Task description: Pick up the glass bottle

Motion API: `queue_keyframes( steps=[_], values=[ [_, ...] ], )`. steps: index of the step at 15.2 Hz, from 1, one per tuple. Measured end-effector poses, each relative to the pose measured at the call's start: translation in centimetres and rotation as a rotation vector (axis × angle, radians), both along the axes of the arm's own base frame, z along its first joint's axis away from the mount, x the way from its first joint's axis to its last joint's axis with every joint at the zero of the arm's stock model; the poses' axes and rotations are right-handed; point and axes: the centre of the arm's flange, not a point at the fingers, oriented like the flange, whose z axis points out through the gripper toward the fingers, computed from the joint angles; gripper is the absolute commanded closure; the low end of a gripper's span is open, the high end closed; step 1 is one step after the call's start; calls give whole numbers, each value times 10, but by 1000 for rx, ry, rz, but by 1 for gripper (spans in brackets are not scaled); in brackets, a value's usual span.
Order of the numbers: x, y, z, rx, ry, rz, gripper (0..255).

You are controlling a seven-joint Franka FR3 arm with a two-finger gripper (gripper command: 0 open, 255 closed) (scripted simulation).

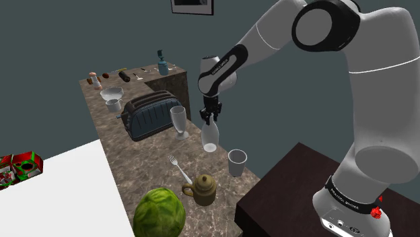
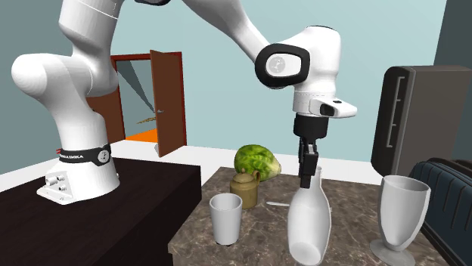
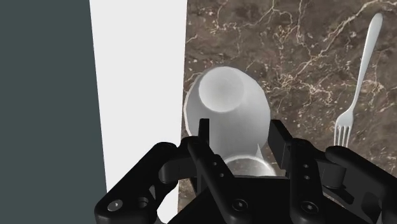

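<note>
Fingers [image 3: 205,137] of gripper [image 3: 240,128] are open around bottle's neck, near counter [image 3: 305,51] edge, between goblet [image 1: 178,120] and cup [image 1: 236,161]; bottle stands upright, so close fingers on it, then raise it straight and slowly.

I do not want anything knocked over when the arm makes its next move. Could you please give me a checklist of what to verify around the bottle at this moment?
1. Hand closed on the neck of the white bottle: not yet, the fingers are open on both sides of it.
2. Bottle standing upright: ok, it stands straight in the second exterior view.
3. Bottle base clear of the marble counter: cannot tell.
4. Stemmed glass apart from the bottle: ok, there is a gap.
5. White cup apart from the bottle: ok.
</note>
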Motion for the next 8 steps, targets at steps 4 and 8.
queue_keyframes(
  steps=[4,8],
  values=[
    [1,-1,19,0,0,0,255],
    [0,-1,40,0,0,0,255]
  ],
)
